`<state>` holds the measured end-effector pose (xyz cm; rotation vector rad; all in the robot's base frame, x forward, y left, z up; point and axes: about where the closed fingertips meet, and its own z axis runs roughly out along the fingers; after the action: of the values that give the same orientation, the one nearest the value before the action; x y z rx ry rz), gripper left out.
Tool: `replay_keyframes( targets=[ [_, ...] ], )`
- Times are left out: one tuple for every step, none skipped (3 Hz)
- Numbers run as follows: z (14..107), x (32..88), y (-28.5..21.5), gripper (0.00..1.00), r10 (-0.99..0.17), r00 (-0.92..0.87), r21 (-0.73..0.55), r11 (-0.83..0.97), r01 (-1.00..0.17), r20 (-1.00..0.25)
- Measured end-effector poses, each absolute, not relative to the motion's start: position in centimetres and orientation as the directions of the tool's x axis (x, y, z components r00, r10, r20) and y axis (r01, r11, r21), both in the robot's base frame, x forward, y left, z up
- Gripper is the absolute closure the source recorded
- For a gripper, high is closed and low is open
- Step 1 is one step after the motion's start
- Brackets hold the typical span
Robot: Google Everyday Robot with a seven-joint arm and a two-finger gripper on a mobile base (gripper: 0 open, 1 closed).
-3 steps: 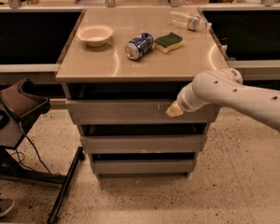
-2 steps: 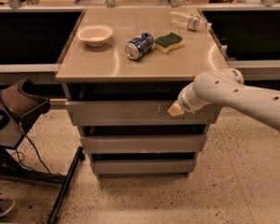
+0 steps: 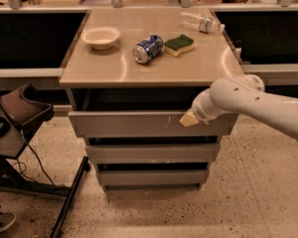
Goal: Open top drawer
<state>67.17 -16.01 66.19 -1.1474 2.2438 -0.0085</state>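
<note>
A speckled floor and dark counters framed a tan-topped cabinet at the centre of the workroom. The top drawer sat just under the cabinet top, its flat grey front facing the camera and standing forward of the two narrower drawer fronts below, with a dark gap showing above it. Its long axis ran left to right across the view (small white scuffs marked it right of centre). The white arm reached in from the right, and the gripper met the upper edge of the drawer front near its right end; whether it was open or clamped could not be told. On the cabinet top lay a bowl, a tipped can, a sponge and a plastic bottle.
</note>
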Motion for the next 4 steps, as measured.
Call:
replay_keyframes(
  targets=[
    [66.3, 67.1, -16.1, 1.0, -0.737, -0.437, -0.271, 0.624, -0.733, -0.516],
    [67.0, 65.5, -16.9, 1.0, -0.741, -0.432, -0.272, 0.618, -0.737, -0.514],
    [66.9, 65.8, -16.5, 1.0, -0.739, -0.429, -0.259, 0.615, -0.745, -0.52],
    [67.7, 65.1, -16.2, 1.0, -0.741, -0.401, -0.273, 0.604, -0.749, -0.538]
  ],
)
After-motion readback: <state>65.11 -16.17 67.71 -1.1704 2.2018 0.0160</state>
